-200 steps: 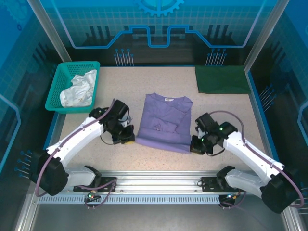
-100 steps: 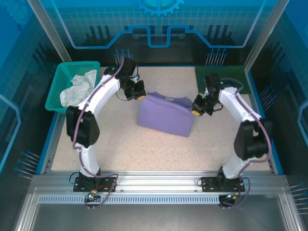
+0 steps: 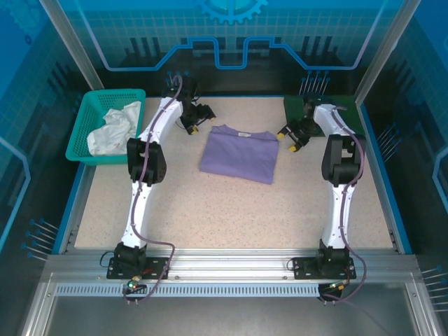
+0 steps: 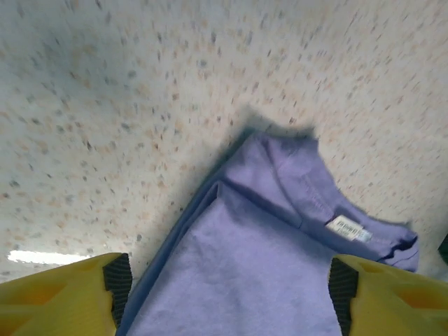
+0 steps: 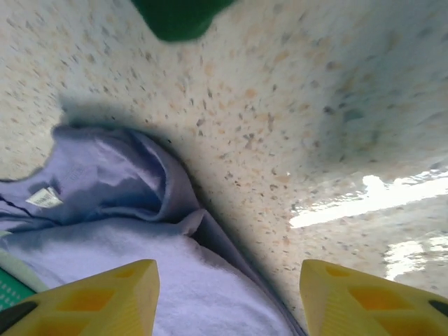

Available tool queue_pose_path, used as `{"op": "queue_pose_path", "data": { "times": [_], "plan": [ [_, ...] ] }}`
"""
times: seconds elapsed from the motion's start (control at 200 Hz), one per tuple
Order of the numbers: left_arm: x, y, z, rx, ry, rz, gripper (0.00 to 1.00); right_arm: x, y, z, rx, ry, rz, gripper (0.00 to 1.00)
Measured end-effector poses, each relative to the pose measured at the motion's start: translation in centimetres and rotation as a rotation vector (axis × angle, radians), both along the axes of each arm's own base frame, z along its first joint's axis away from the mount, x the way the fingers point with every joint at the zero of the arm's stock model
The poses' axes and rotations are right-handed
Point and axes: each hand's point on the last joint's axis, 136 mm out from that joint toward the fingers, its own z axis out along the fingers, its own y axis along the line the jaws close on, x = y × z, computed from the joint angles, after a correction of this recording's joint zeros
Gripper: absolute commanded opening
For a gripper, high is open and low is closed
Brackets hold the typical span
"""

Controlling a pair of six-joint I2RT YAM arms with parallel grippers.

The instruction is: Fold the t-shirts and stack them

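Over on the left, the teal basket (image 3: 79,133) sits at the far corner of the table (image 3: 210,210) with a crumpled white cloth (image 3: 112,131) in it, well apart from the work, like a holding bin.

Next comes the left arm, stretched right out across the table. The left gripper (image 3: 196,120) hangs just off the far left corner of the lavender t-shirt (image 3: 238,155). Its wrist view shows the yellow fingers (image 4: 63,294) spread wide with nothing between them — the cloth lies flat on the table beneath, neck label (image 4: 348,227) showing.

The shirt itself lies mid-table towards the far side, doubled over into a compact rectangle with its collar on the far edge. To my eye the fold is laid down, and both hands flank the collar end because that is where a doubled-over hem would be let go.

The right gripper (image 3: 288,141) mirrors the left, just beside the shirt's far right corner, its fingers (image 5: 91,297) likewise well apart and empty.

Furthest right, the dark green t-shirt (image 3: 350,115) lies folded in the far right corner, partly under the right arm. I'd guess that is the stack, so the lavender one probably needs a tidier fold or a carry over onto it.
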Motion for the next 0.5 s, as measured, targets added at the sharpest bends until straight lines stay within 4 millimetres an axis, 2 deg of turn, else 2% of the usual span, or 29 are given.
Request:
{"op": "queue_pose_path", "data": {
  "times": [0.05,0.115,0.185,0.26,0.325,0.395,0.44,0.5],
  "plan": [
    [-0.6,0.1,1.0,0.006,-0.017,0.002,0.64,-0.3,0.1,1.3,-0.013,-0.036,0.005,0.54],
    [-2.1,-0.5,2.7,0.007,-0.04,-0.012,0.54,-1.4,1.4,3.7,-0.021,-0.092,0.038,0.48],
    [-4.2,-2.3,4.6,0.008,-0.074,-0.061,0.48,-3.0,4.5,6.3,-0.016,-0.162,0.109,0.4],
    [-6.3,-5.7,6.2,-0.007,-0.116,-0.148,0.42,-4.6,8.7,7.5,0.005,-0.217,0.207,0.31],
    [-7.7,-8.9,6.3,-0.025,-0.132,-0.231,0.36,-5.9,11.9,6.7,0.031,-0.216,0.27,0.25],
    [-9.3,-11.5,4.6,-0.03,-0.111,-0.31,0.34,-7.2,14.0,3.8,0.041,-0.162,0.313,0.23],
    [-10.1,-12.0,2.7,-0.02,-0.075,-0.339,0.34,-7.9,14.5,1.3,0.036,-0.113,0.324,0.21],
    [-11.4,-11.5,-0.6,0.007,-0.004,-0.359,0.34,-9.0,14.4,-1.8,0.024,-0.048,0.327,0.2]
  ]
}}
